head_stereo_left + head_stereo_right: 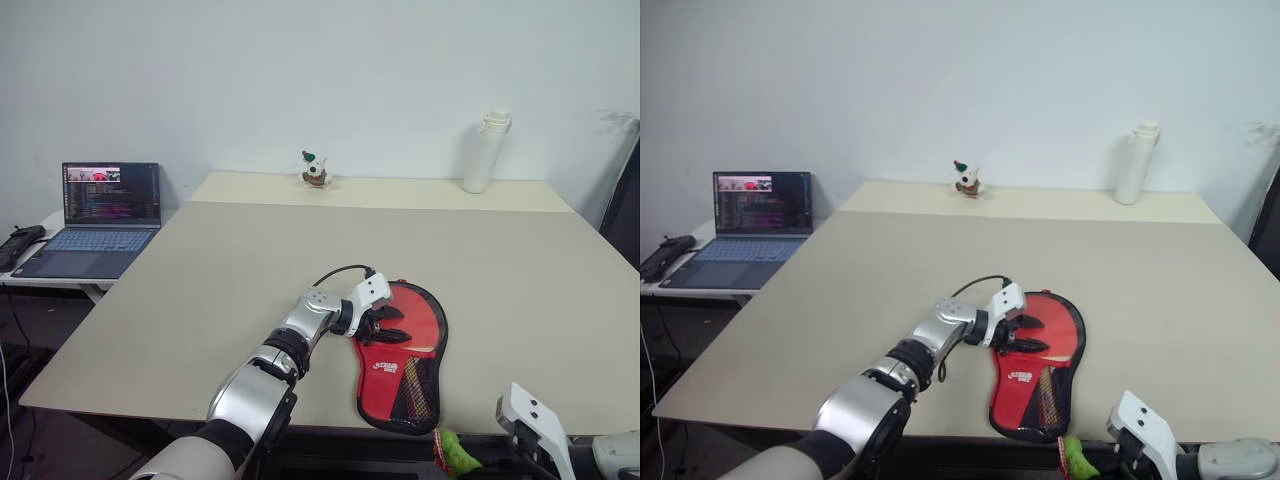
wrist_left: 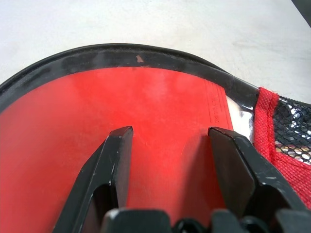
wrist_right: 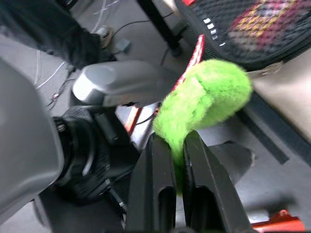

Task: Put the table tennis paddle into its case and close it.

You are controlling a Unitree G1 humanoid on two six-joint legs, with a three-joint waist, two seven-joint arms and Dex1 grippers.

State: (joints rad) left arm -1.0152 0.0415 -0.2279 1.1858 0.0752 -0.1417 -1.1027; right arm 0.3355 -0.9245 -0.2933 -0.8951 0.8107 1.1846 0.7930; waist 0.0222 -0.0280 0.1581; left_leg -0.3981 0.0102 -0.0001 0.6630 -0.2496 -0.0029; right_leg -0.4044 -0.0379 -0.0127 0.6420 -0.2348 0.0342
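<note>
Case (image 1: 402,358) lies flat near the front edge of the tabletop (image 1: 200,290), red logo-and-mesh side up, narrow handle end toward the robot. Left end effector (image 1: 384,327) rests on the round red part with fingers (image 2: 111,165) spread, clamping nothing, likely pinning the case so it doesn't slide. Right end effector (image 3: 177,160) is clenched on the green pom-pom charm (image 3: 204,104) hanging past the tabletop edge, probably to drag the zip. Paddle looks to be inside; red rubber face (image 2: 121,121) shows under the black rim. Zip state unclear.
</note>
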